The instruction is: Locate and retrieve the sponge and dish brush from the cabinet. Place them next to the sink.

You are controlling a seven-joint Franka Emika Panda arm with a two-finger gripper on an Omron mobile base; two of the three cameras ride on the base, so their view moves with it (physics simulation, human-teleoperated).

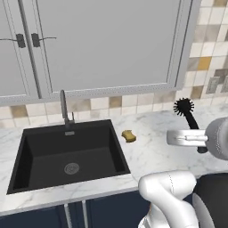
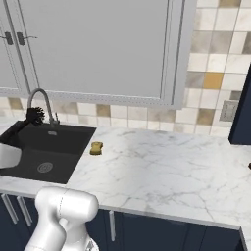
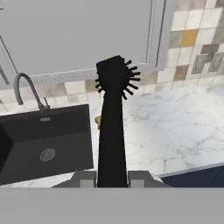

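Your two-finger gripper (image 3: pixel 112 178) clamped on the thin black dish brush (image 3: pixel 112 127), small mustard-yellow sponge (image 1: pixel 129 136) on marble just beside your black rectangular sink (image 1: pixel 67 156)

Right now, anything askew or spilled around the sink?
Nothing stands out. The small mustard-yellow sponge sits flat on the marble counter beside the black basin sink; the black dish brush is clamped in the gripper.
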